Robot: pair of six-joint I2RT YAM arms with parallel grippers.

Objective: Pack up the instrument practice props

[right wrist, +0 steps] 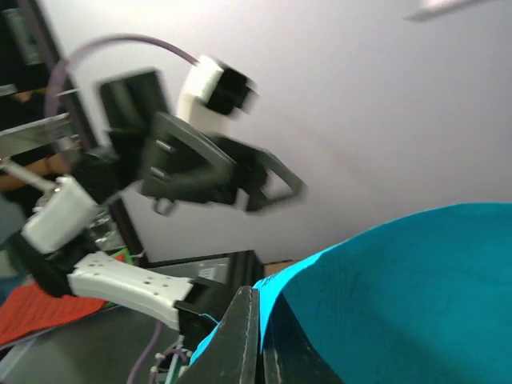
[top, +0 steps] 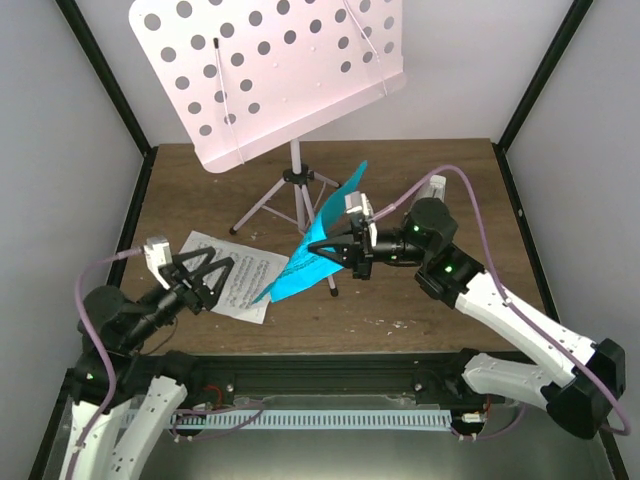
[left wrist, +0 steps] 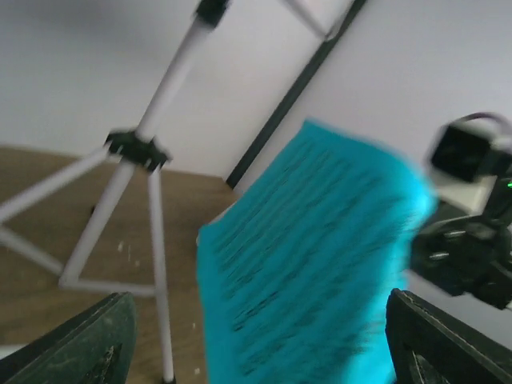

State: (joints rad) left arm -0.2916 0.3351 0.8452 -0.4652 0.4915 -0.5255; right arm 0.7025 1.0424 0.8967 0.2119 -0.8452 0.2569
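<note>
Right now the right gripper (top: pixel 345 252) is pressed together on the teal booklet (top: pixel 300 265), pinching its cover near the upper edge. The cover hangs off the table (top: pixel 400 310) at a slant, its low corner reaching toward the near left. A white sheet-music page (top: pixel 240 285) lies flat on the table at that corner; I cannot tell whether it is joined to the cover. The left gripper (top: pixel 212 272) hovers over that page with its fingers (left wrist: pixel 88 344) spread wide and nothing between them. Its wrist view faces the teal cover head on.

The music stand (top: pixel 270 70) is upright at the far centre. One of its tripod legs (top: pixel 270 205) runs close behind the raised cover.

This looks like gathering the booklet, with the left arm set to take or steady the loose lower part. To do it well, the right pinch should stay firm, since the limp cover will sag and swing. The left jaws should slide around the cover's lower edge and close only once the paper sits fully between the pads. Approaching from the near side would avoid the tripod leg. Lifting both ends together would spare the page a crease.
</note>
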